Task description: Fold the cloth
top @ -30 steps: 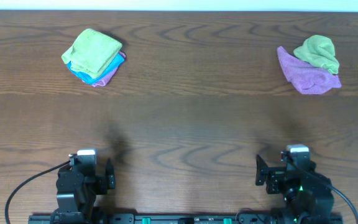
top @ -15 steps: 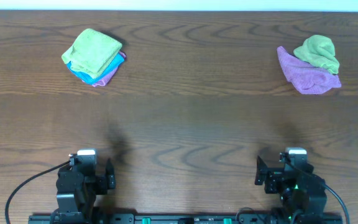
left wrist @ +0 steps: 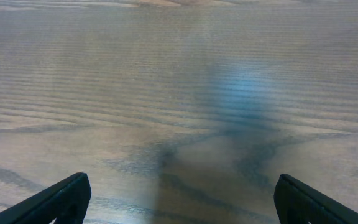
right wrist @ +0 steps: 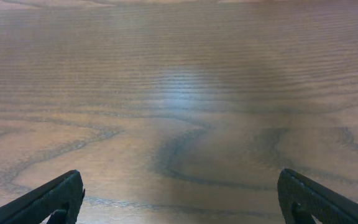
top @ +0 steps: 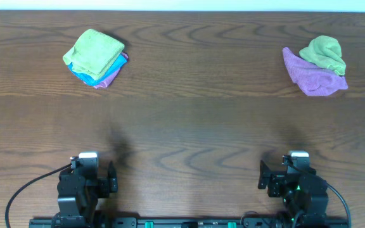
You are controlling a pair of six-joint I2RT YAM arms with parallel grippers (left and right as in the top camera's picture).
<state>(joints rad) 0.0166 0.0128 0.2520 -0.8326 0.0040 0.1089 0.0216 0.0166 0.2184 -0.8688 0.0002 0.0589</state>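
Note:
The cloth (top: 94,50), light lime green and folded into a rough square, lies at the far left of the table on top of a blue and a purple cloth. Both arms sit at the near edge, far from it. In the overhead view my left gripper (top: 92,172) is near the front left and my right gripper (top: 290,175) near the front right. In the left wrist view the left gripper (left wrist: 182,199) stands wide open over bare wood. The right gripper (right wrist: 179,199) is likewise wide open with nothing between its fingers. Neither wrist view shows the cloth.
A balled-up duller green cloth (top: 325,54) rests on a crumpled purple cloth (top: 312,77) at the far right. Blue cloth (top: 84,76) and purple cloth (top: 111,75) edges stick out under the folded stack. The dark wooden table (top: 189,126) spans the view.
The right arm has drawn back slightly toward the near edge and a little left. The left arm and the cloths have not moved.

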